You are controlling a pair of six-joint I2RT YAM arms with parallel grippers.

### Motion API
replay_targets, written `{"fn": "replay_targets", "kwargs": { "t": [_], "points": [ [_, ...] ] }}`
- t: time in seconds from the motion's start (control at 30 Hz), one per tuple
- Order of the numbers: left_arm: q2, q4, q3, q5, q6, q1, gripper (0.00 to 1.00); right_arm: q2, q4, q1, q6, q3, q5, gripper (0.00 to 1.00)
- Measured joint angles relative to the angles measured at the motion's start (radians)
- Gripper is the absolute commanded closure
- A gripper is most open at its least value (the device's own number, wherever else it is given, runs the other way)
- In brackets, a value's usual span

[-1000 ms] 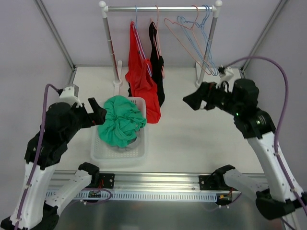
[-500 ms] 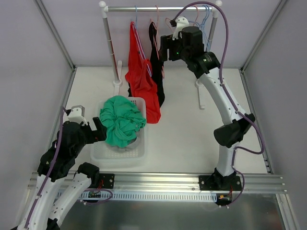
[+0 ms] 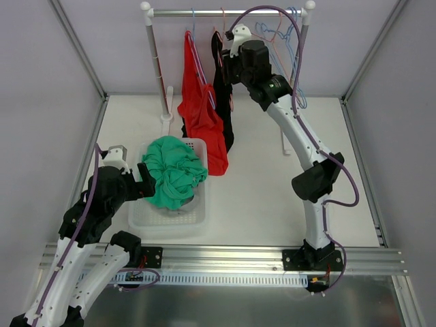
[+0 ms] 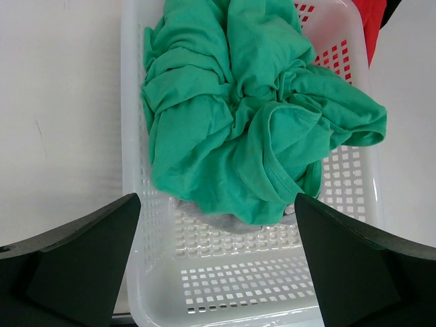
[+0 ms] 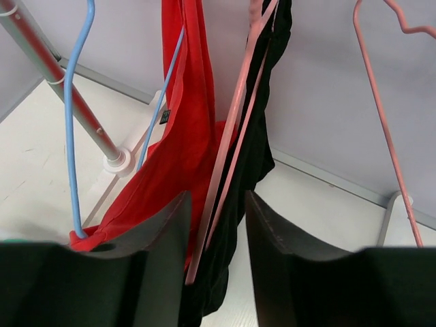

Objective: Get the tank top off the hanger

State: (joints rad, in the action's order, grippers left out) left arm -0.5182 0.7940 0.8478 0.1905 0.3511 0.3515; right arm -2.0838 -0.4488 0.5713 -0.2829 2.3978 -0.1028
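— Where is the tank top?

— Two of them hang on the rail (image 3: 204, 11) at twelve o'clock of the table (image 3: 272, 184). The red tank top (image 3: 201, 116) is on a blue hanger (image 5: 70, 122). The black tank top (image 3: 221, 95) hangs just beside it on the three o'clock side, on a pink hanger (image 5: 228, 143). Both are on their hangers. The lower part of the red one hangs just outside the far corner of the basket (image 3: 201, 219).

— And the right arm?

— It reaches all the way up to the rail. The right gripper (image 5: 214, 204) sits at the black top, its fingers apart, and the pink hanger wire and a fold of black cloth run down between them. In the wrist view a strip of red shows between the left-hand finger (image 5: 160, 252) and the wire. The black cloth lies right against the other finger — whether it is pressed there, I cannot tell.

— What else is on the rail?

— A bunch of empty hangers (image 3: 272, 37), pink and blue, towards one o'clock.

— The left arm?

— It is low, at about eight o'clock. The left gripper (image 3: 145, 182) hangs at the nine o'clock side of the white basket with its fingers spread wide and nothing between them. A crumpled green shirt (image 4: 252, 122) is piled in the basket beneath it, with a bit of grey cloth under that.
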Motion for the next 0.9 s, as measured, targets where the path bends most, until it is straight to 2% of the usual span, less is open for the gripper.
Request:
{"fn": "replay_targets", "kwargs": {
  "t": [0.03,0.07,0.13,0.17,0.27,0.9],
  "points": [
    [0.005,-0.003,0.000,0.000,0.000,0.000,0.01,-0.006,0.009,0.001,-0.003,0.000,-0.005,0.64],
    [0.008,-0.005,0.000,-0.001,0.000,0.000,0.01,-0.011,0.014,0.001,-0.005,0.000,-0.007,0.75],
    [0.008,-0.005,0.000,-0.002,0.000,0.000,0.01,-0.017,0.026,0.001,-0.007,0.000,-0.013,0.82],
    [0.008,-0.005,0.000,-0.002,0.000,0.000,0.01,-0.020,0.031,0.001,-0.006,0.000,-0.017,0.89],
    [0.008,-0.005,-0.001,-0.003,0.000,0.000,0.01,-0.022,0.043,0.000,0.001,0.000,-0.024,0.98],
    [0.017,-0.011,-0.006,-0.008,0.000,0.000,0.01,0.002,0.105,0.007,0.091,-0.022,-0.116,1.00]
  ]
}}
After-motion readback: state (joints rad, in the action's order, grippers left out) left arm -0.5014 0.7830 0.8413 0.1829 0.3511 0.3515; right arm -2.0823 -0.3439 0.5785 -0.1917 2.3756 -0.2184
